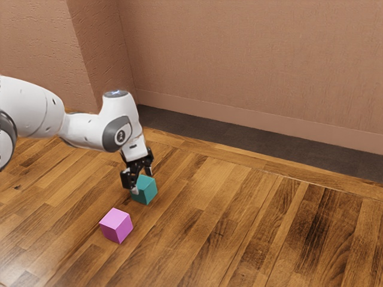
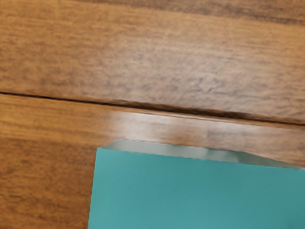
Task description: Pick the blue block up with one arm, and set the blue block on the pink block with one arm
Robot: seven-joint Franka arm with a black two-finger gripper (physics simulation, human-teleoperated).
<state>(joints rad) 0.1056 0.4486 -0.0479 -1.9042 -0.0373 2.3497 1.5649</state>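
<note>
A teal-blue cube block [image 2: 195, 191] sits on the brown wooden-plank tabletop [image 2: 143, 57], near a dark plank seam [image 2: 143, 106].

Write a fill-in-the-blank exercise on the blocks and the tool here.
1. The tool is down at the ____ block, not the pink block.
2. In the exterior view, the pink block lies to the ____ of the blue block.
3. The two blocks stand ____, not touching.
4. The table is made of ____ planks.
Missing words: blue; left; apart; wooden.
</note>
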